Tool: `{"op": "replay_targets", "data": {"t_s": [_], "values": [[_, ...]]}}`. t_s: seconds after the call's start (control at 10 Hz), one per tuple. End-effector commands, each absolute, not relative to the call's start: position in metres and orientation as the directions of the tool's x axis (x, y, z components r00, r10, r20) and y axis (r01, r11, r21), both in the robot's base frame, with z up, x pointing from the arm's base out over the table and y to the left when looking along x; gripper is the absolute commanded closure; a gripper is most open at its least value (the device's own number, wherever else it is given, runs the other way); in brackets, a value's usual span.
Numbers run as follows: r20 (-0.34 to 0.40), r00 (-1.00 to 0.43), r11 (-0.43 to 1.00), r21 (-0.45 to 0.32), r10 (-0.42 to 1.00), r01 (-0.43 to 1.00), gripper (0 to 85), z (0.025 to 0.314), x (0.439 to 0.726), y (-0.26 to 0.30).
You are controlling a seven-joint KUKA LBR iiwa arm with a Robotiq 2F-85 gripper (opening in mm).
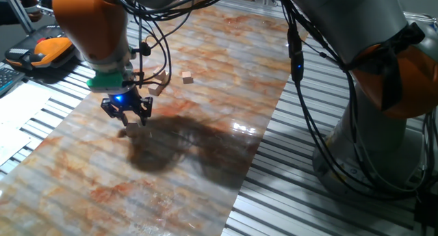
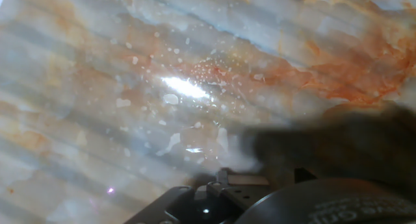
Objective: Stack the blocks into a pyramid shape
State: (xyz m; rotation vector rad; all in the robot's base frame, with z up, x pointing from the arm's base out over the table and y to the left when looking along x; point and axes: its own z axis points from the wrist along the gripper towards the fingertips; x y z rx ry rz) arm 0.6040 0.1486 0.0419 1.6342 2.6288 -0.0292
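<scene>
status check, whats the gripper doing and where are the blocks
Gripper low over marbled table, open or shut unclear. At least three blocks visible: one lying free, another behind the hand, a third just below the fingers. Nothing in the way.

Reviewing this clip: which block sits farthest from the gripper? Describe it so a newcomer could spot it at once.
Start at the marbled orange-and-grey table and find the gripper under the green ring near its left side. Look up and to the right, past the wooden block partly behind the hanging cables. The far block is the one lying alone in open view, clear of cables and of the arm's shadow.

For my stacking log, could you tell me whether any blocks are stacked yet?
No, the visible blocks lie on the table.
</scene>
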Motion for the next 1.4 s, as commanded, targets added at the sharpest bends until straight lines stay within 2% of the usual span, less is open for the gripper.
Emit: {"op": "replay_targets", "data": {"t_s": [0.0,1.1,1.2,1.3], "values": [[-0.05,-0.443,0.444,0.008,0.895,0.896,34.0,0.042,0.604,0.149],[-0.048,-0.448,0.45,0.023,0.893,0.893,34.0,0.033,0.588,0.154],[-0.046,-0.45,0.451,0.026,0.892,0.892,51.0,0.032,0.586,0.155],[-0.046,-0.451,0.452,0.028,0.891,0.891,51.0,0.032,0.585,0.155]]}}
